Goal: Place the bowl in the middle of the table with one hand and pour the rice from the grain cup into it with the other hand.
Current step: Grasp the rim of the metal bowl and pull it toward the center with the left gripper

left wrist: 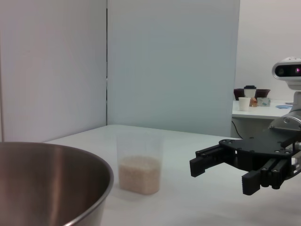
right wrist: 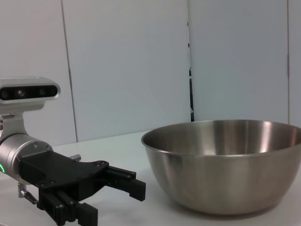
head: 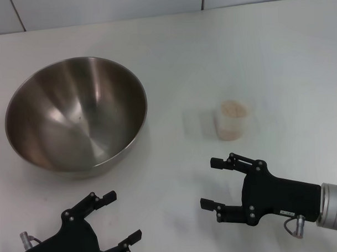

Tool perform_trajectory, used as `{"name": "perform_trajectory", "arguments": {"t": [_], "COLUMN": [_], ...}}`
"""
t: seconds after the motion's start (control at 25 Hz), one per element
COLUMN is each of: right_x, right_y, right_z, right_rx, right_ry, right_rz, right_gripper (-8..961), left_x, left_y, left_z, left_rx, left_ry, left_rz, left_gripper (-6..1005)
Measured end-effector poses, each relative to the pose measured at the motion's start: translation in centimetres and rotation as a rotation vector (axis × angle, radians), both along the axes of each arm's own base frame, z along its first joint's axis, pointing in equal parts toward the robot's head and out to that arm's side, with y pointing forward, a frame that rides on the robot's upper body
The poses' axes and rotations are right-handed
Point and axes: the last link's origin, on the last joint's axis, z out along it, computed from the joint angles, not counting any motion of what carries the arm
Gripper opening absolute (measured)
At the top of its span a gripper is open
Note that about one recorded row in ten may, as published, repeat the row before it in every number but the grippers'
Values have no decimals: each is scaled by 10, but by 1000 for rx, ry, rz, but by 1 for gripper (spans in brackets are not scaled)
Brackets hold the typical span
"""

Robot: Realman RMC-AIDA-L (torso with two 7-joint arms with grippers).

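Observation:
The steel bowl (head: 74,112) stands empty on the left of the white table (head: 171,59). The frosted grain cup (head: 233,124) stands upright to its right, with rice (head: 234,108) inside. My left gripper (head: 122,217) is open and empty, just in front of the bowl, apart from it. My right gripper (head: 211,183) is open and empty, in front of the cup, apart from it. The left wrist view shows the bowl's rim (left wrist: 101,176), the cup (left wrist: 139,150), the rice (left wrist: 139,175) and the right gripper (left wrist: 221,176). The right wrist view shows the bowl (right wrist: 225,165) and the left gripper (right wrist: 115,205).
A tiled wall (head: 98,9) runs along the table's far edge. Bare tabletop lies between the bowl and the cup and to the cup's right. In the left wrist view a far desk (left wrist: 258,106) holds cups, well beyond the work area.

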Motion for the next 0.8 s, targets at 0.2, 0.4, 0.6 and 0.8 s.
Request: {"name": "perform_trajectory", "arguments": {"t": [0.2,0.4,0.6,0.8], "right_x": [0,0,0,0], "right_y": [0,-1,-1,-1], "right_z": [0,0,0,-1], "right_rx": [1,2,2,1], "right_ry": [0,2,0,0], "right_rz": [1,1,0,0], "right_gripper": [832,831,831,832], "left_x": [0,4,10,2], "left_y": [0,-4,3,37], "left_z": [0,4,49,96], "left_rx": [0,9,206,235], "left_ry": [0,-41,-205,-265], "left_rz": [1,-21,-30,91], "left_gripper": [860,861,861,862]}}
